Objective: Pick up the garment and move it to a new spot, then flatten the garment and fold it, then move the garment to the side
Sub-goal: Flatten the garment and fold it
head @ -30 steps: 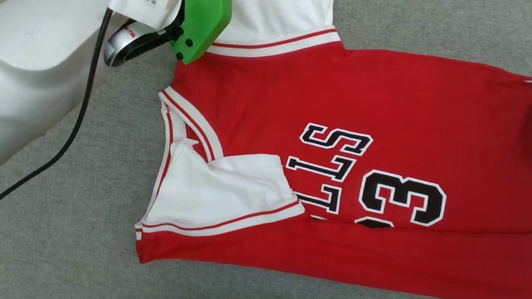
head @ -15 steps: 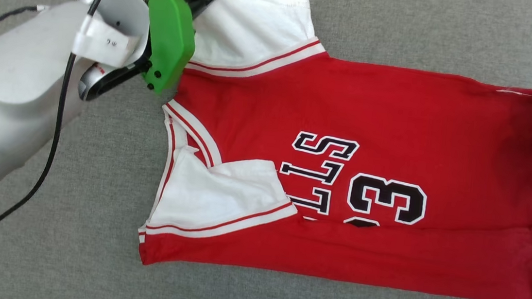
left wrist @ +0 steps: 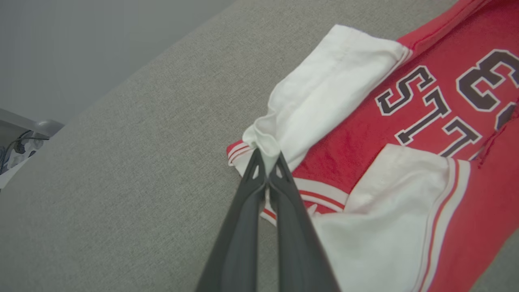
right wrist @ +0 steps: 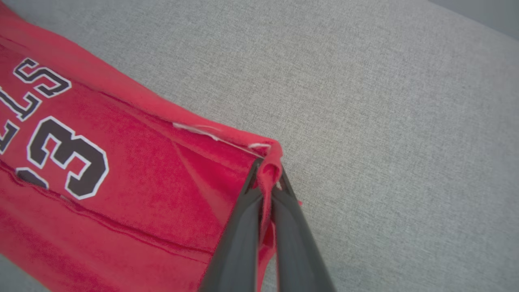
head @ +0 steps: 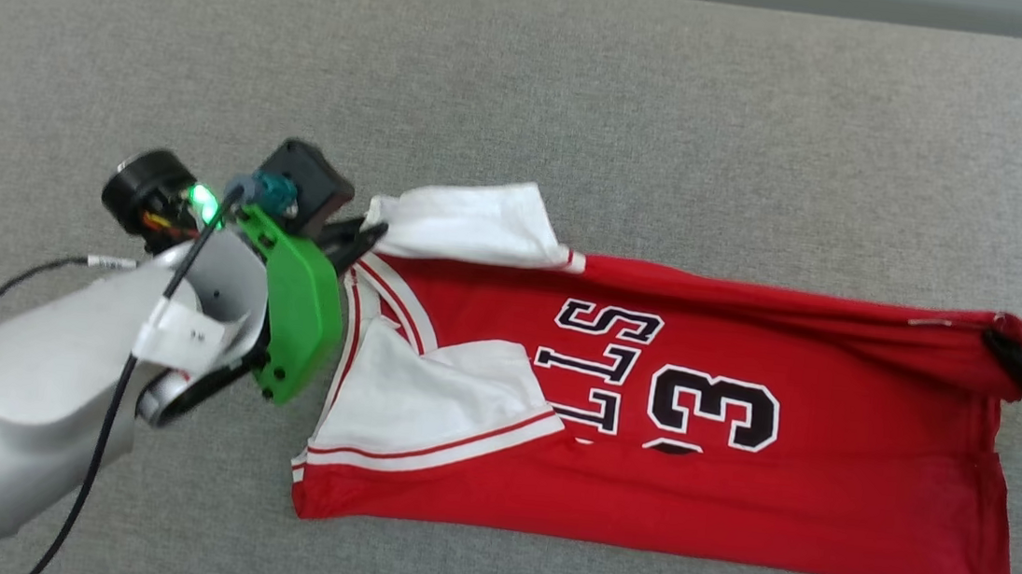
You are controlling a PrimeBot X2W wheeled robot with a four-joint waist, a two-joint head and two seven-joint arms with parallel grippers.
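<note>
The garment (head: 735,496), red knit with black white-outlined "LLS" and "3", lies stretched across the grey woven desk (head: 678,106). The left wrist view shows the left gripper (left wrist: 267,156) with jaws clenched on its white sleeve's corner. The right wrist view shows the right gripper (right wrist: 267,172) pinching the red hem corner.

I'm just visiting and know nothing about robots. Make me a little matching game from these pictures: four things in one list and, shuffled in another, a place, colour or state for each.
Things:
1. left end effector
2. right end effector
3. sleeve nearer the robot
4. number 3

Descriptions:
A. black, outlined in white
B. shut on a red corner of the garment
C. folded over the red front
D. shut on white sleeve cloth

Pairs: 1-D, 2-B, 3-C, 4-A.
</note>
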